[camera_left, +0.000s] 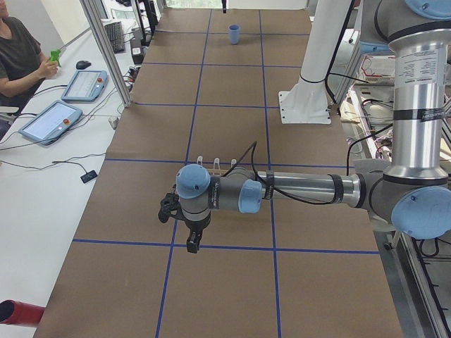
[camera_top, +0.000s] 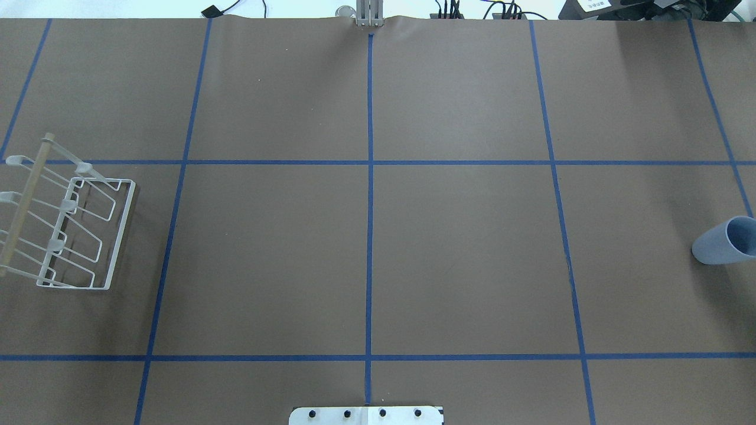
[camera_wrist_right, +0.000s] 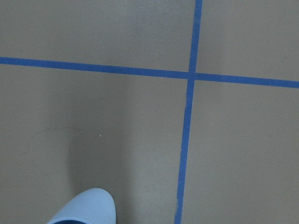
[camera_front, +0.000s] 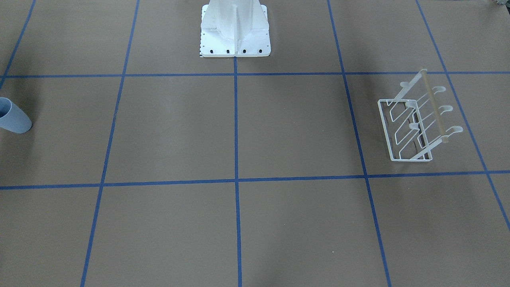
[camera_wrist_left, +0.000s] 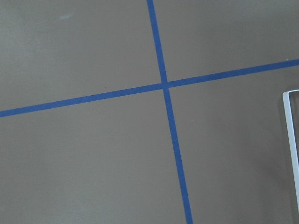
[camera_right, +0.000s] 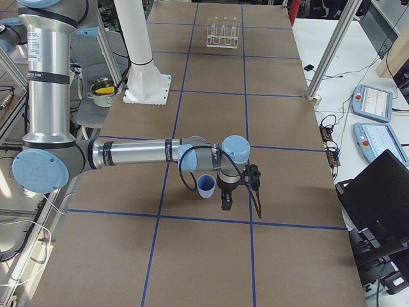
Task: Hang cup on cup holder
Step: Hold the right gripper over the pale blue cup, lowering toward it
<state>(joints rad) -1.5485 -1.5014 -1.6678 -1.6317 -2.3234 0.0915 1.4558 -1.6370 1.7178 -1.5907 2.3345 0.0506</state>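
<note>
Overhead exterior: blue-taped brown table (camera_top: 460, 254) holds cup (camera_top: 717, 245), cup holder (camera_top: 121, 236).

Pale blue cup (camera_top: 717, 247), white wire cup holder (camera_top: 122, 236) with a tan wooden bar (camera_top: 25, 206), on a brown table (camera_top: 460, 248) gridded in blue tape (camera_top: 370, 236).

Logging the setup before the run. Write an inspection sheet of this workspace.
Surface: brown table cover with blue tape grid.
Job's things: cup upright at the robot's right end; cup holder at the left end, prongs bare.
Clutter: nothing seen.
Grippers: left gripper hangs near the cup holder, right gripper beside the cup; open or shut cannot be told.
Cables: black cable looped at the left wrist.
Surroundings: operator seated at the side bench; robot base; teach pendants.
</note>
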